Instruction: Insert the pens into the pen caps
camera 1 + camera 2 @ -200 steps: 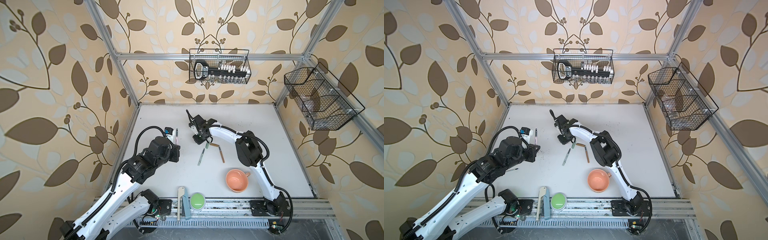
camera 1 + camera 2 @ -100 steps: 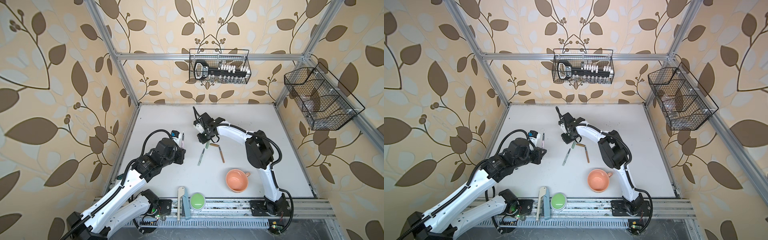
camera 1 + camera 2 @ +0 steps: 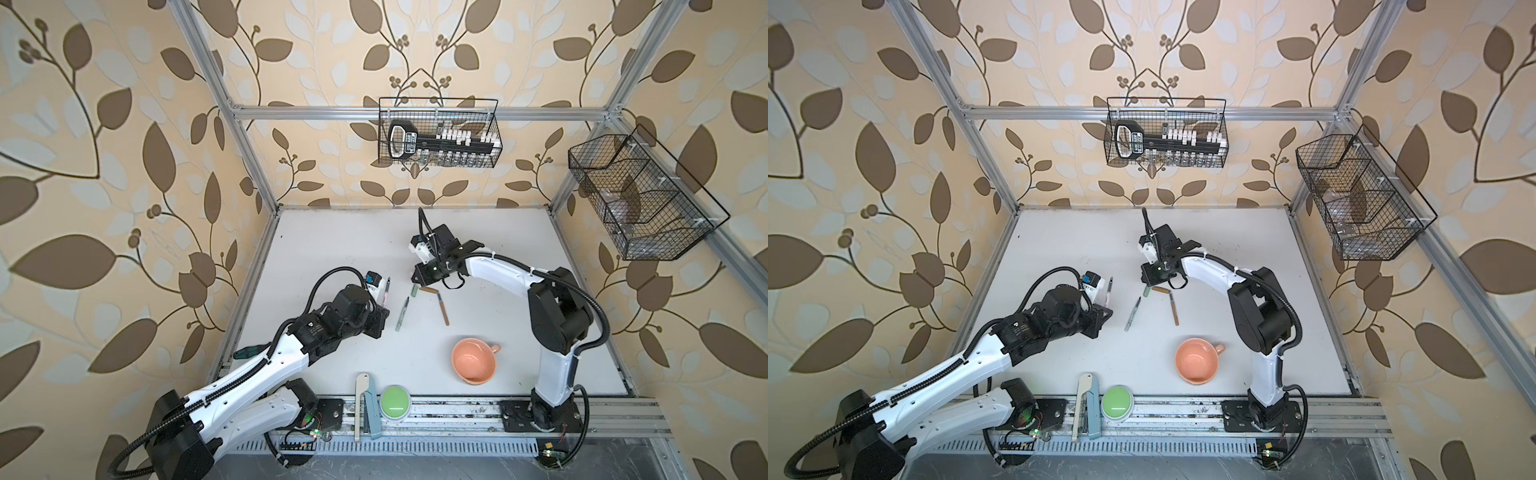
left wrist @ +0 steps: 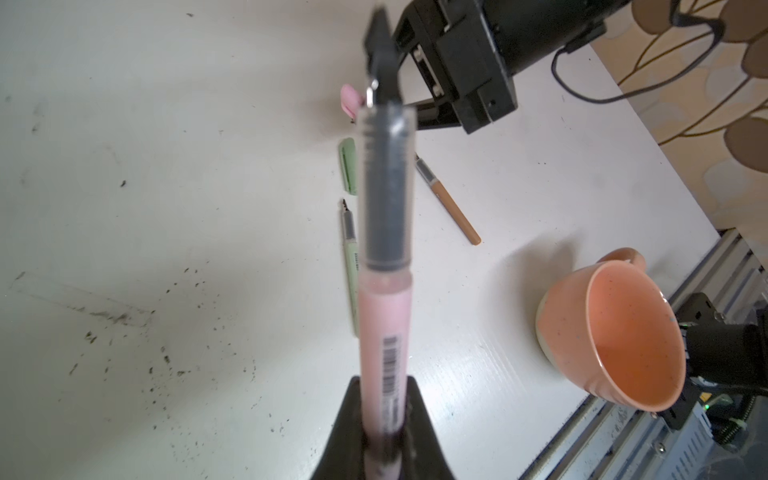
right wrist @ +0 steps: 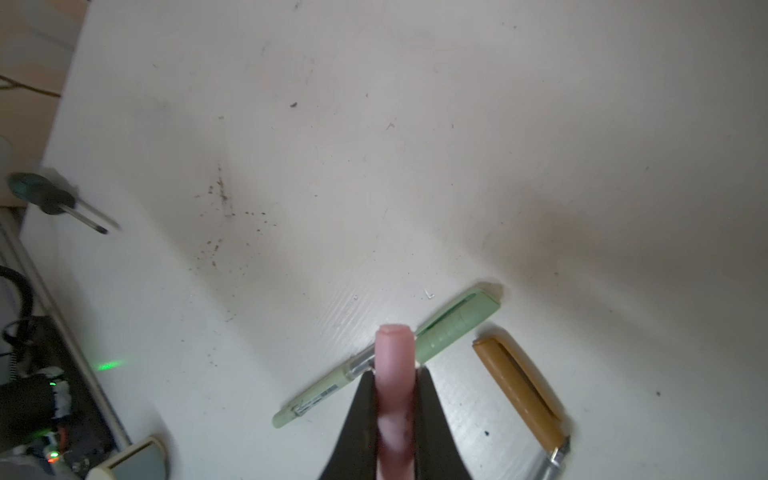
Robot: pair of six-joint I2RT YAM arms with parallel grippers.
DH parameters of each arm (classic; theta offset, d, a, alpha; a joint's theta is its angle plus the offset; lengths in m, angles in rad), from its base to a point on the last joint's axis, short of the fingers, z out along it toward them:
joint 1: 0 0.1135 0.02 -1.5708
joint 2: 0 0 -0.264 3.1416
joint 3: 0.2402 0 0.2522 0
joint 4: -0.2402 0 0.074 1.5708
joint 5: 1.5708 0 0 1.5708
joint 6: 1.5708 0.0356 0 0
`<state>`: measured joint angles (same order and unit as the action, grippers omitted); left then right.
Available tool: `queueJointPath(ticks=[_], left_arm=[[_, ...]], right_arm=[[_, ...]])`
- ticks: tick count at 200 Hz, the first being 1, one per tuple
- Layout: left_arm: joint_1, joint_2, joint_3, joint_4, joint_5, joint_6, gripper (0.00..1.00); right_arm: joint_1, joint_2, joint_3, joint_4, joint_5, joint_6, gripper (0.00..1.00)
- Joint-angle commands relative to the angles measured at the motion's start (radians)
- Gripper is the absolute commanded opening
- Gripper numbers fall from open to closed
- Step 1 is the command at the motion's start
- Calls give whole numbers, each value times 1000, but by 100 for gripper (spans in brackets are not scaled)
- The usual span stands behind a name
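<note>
Clenching the pink pen [image 4: 384,316] in the left gripper [image 4: 384,390], tip pointing far. Pinching the pink cap [image 5: 395,349] in the right gripper [image 5: 395,376], right of and a little beyond that tip.

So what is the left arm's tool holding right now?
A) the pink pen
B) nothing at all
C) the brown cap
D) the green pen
A: in the left wrist view the left tool is shut on the pink pen, while the green pen lies loose on the table.
</note>
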<state>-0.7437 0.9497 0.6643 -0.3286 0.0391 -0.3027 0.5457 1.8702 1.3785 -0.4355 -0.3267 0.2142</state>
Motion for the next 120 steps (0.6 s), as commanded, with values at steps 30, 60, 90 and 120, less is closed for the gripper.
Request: queueJointPath(ticks=[30,60,90,120], left_arm=[[-139,138,76,95,-195,104,0],[-181,198,112,105,-245,141,0],[-184,237,149,108,-219,162,0],[-186,266,185,107,-206,169,0]], right_arm=[[-42,-290,-315,431,-140,222,11],[-59,-388,-434,557,-126,301,11],[-76,-481,-555,720,-109,411,11],[-78,-544,-618,783,-85,470,11]])
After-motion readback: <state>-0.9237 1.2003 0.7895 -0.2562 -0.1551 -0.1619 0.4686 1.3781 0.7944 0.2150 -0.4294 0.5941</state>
